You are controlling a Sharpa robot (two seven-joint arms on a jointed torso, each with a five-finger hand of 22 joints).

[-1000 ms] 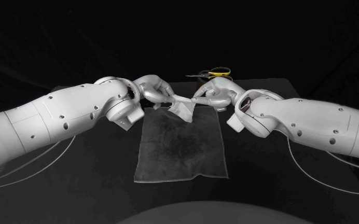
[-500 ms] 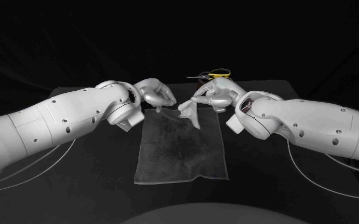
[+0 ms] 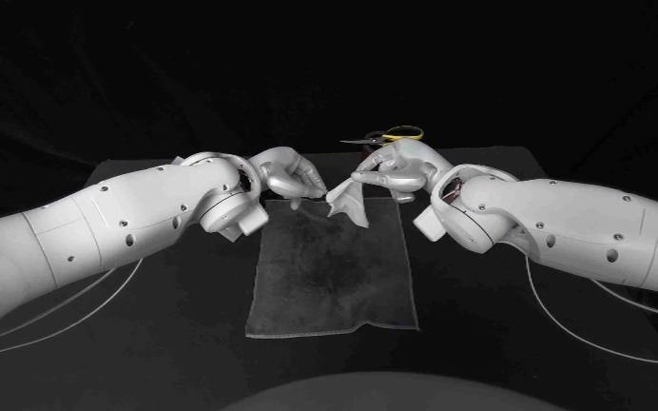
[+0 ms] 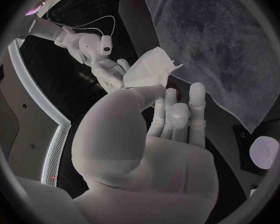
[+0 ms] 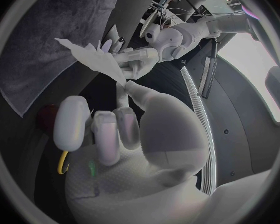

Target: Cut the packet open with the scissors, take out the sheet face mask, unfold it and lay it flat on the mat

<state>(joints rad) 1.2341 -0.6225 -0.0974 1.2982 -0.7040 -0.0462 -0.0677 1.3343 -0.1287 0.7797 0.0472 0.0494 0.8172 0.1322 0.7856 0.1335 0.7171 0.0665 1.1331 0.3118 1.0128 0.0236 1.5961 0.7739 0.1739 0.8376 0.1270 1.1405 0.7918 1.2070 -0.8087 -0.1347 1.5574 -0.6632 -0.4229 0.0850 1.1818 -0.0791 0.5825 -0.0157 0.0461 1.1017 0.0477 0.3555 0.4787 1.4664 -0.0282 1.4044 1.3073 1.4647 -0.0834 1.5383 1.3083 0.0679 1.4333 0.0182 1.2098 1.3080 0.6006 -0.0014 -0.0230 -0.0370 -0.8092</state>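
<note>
The white sheet mask [image 3: 351,205], still folded, hangs over the far end of the dark grey mat [image 3: 329,268]. My right hand [image 3: 391,173] pinches its upper edge from the right. My left hand [image 3: 288,177] hovers just to the left of the mask with its fingers apart and pointing down; the head view shows a small gap between them and the mask. The left wrist view shows the mask [image 4: 151,67] beyond my left hand [image 4: 146,134], with the mat [image 4: 227,45] below it. In the right wrist view the mask [image 5: 93,57] sits just past my right hand [image 5: 115,129].
The yellow-handled scissors [image 3: 399,132] lie on the black table [image 3: 164,335] behind my right hand, and their yellow handle [image 5: 62,163] shows in the right wrist view. The mat's near end has no corner folded over [image 3: 359,322].
A second ago both hands held the mask between them. My left hand has let go and drawn slightly away; the mask now hangs from my right hand alone.
</note>
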